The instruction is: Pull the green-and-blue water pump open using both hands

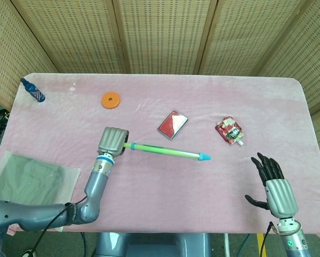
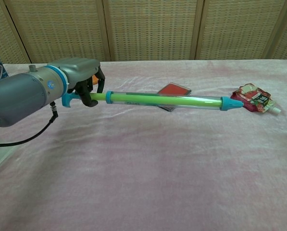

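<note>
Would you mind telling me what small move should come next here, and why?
Probably bring the right hand over to the pump's blue tip. The left hand already holds the water pump by its handle end, while the right hand is open and far from it.

Bench point(image 1: 165, 214): rectangular, covered edge to edge in a pink, faintly wrinkled cloth; woven wicker screens stand behind it.

On it:
- Dark blue patterned bottle point(image 1: 33, 90), upright at the far left corner.
- Orange disc point(image 1: 110, 99) with a centre hole, flat, left of middle toward the back.
- Red and white flat case point(image 1: 172, 124), near the centre, turned at an angle.
- Red printed pouch point(image 1: 229, 130) with a white spout, crumpled, right of the case and apart from it.
- Grey-green folded cloth in a clear bag point(image 1: 28, 181), flat at the near left edge, overhanging slightly.
</note>
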Available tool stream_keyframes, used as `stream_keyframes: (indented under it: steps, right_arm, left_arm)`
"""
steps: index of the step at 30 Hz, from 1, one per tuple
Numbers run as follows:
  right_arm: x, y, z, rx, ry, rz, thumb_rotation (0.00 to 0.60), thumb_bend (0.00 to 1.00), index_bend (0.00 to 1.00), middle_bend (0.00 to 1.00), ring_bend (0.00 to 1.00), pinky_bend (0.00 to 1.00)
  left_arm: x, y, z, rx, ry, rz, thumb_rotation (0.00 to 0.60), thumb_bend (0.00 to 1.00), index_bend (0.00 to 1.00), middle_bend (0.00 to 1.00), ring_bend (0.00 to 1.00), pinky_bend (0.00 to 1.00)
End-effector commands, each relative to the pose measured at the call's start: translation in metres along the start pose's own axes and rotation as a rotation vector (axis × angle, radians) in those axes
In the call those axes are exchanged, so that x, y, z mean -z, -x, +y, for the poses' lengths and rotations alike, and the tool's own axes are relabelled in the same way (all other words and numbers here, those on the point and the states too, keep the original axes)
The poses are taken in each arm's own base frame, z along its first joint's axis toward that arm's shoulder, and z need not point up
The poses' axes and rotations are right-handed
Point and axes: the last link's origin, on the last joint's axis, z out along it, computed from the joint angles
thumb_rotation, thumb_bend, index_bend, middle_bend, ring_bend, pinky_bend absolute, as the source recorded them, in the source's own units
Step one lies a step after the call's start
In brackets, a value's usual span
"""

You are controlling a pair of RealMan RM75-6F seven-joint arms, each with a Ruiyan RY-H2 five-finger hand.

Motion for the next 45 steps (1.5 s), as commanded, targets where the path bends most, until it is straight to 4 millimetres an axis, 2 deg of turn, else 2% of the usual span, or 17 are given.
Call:
stream_keyframes:
  steps: [1,4,6,8,11,18,27,39,45]
  right_arm:
    - [-0.001,0.000,-0.003,0.020,0.008,-0.005,0.600,0.23,0.18,0.29,0.25,0.30]
    - [-0.007,-0.003,-0.011,0.047,-0.011,0.006,0.600,0.23,0.23,0.59,0.56,0.50]
    - [-0.016,-0.008,-0.027,0.071,-0.051,0.000,0.600,0.23,0.25,0.73,0.70,0.58]
    - [-0.023,-0.014,-0.039,0.083,-0.068,-0.013,0.600,0.23,0.26,0.83,0.80,0.65]
    - [-0.037,-0.021,-0.061,0.104,-0.095,-0.030,0.600,0.23,0.27,0.90,0.87,0.70]
    - [-0.073,-0.020,-0.107,0.158,-0.131,-0.092,0.600,0.25,0.31,0.96,0.93,0.72]
    - [-0.104,0.003,-0.143,0.197,-0.104,-0.136,0.600,0.26,0.31,0.97,0.93,0.72]
    - [-0.121,0.014,-0.158,0.217,-0.056,-0.089,0.600,0.28,0.30,0.97,0.93,0.72]
    - [-0.127,0.014,-0.159,0.213,-0.038,-0.066,0.600,0.30,0.35,0.97,0.93,0.72]
  left_arm:
    - [0.009,-0.015,-0.018,0.007,-0.046,0.012,0.600,0.55,0.72,0.85,0.73,0.69]
    - [0.014,-0.023,-0.022,0.023,-0.056,0.001,0.600,0.55,0.72,0.85,0.73,0.69]
    - [0.018,-0.028,-0.024,0.025,-0.064,-0.006,0.600,0.55,0.72,0.85,0.73,0.69]
    - [0.020,-0.031,-0.024,0.021,-0.066,-0.013,0.600,0.55,0.72,0.85,0.73,0.69]
    - [0.023,-0.035,-0.023,0.023,-0.070,-0.022,0.600,0.55,0.72,0.85,0.73,0.69]
    - [0.025,-0.044,-0.016,0.041,-0.088,-0.054,0.600,0.55,0.72,0.85,0.73,0.69]
    - [0.025,-0.047,-0.006,0.054,-0.088,-0.097,0.600,0.55,0.72,0.85,0.73,0.69]
    - [0.025,-0.046,-0.002,0.019,-0.086,-0.125,0.600,0.57,0.72,0.85,0.73,0.69]
    - [0.028,-0.047,0.004,0.007,-0.078,-0.136,0.600,0.57,0.72,0.85,0.73,0.69]
